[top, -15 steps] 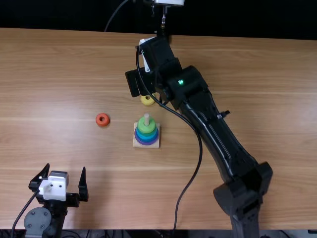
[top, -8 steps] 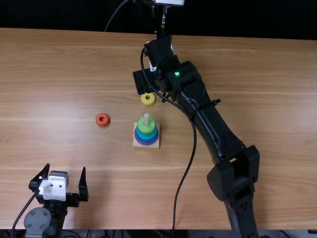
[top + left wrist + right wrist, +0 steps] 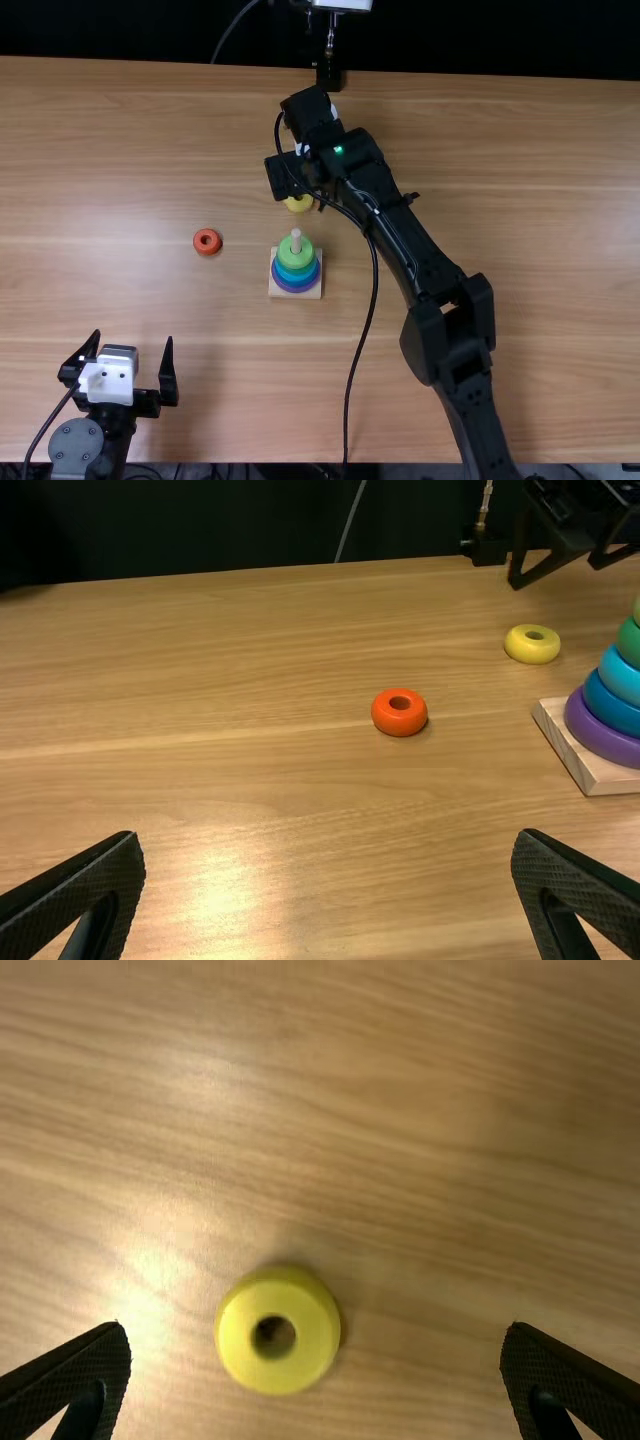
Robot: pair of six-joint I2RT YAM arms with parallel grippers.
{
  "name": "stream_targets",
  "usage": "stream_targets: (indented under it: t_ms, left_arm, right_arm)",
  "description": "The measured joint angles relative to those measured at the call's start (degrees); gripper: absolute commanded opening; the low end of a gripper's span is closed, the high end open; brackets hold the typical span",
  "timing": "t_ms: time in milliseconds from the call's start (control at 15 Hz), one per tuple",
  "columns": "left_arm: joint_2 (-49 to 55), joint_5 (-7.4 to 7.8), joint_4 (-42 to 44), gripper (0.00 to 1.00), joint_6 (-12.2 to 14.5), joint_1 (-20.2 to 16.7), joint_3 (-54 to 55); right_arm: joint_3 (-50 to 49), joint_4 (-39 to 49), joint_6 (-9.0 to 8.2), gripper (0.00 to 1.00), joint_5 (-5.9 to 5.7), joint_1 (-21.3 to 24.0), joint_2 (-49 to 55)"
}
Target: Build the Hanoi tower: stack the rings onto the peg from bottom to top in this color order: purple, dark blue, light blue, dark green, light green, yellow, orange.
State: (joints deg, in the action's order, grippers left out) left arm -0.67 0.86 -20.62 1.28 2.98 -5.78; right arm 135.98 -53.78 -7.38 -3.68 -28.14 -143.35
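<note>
In the top view, my left gripper (image 3: 133,340) stands open at the lower left. My right gripper (image 3: 316,192) is over the yellow ring (image 3: 299,204), partly covering it. The orange ring (image 3: 207,241) lies left of the wooden base (image 3: 312,291). On the peg (image 3: 296,238) sit purple, dark blue, light blue and green rings, light green (image 3: 295,256) uppermost. The left wrist view has my left gripper (image 3: 330,836) open, with dark green (image 3: 630,643) under light green. In the right wrist view, the yellow ring (image 3: 277,1331) lies flat between the spread fingers of my right gripper (image 3: 317,1330), untouched.
A black cable (image 3: 370,310) hangs beside the right arm, whose forearm (image 3: 400,250) slants across the table right of the tower. A metal fitting on a black mount (image 3: 329,75) stands at the table's far edge.
The right arm's elbow has shifted left. Its gripper first moved right, uncovering more of the yellow ring, then came slightly back left and nearer, partly covering it. The left arm has kept still.
</note>
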Motion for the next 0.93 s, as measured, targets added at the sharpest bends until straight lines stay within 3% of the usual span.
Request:
stream_targets:
  t_ms: [933]
  left_arm:
    - [0.0, 0.0, 0.0, 1.0, 0.0, 0.0, 0.0]
  right_arm:
    - [1.3, -0.8, -0.02, 1.0, -0.04, -1.5, -4.8]
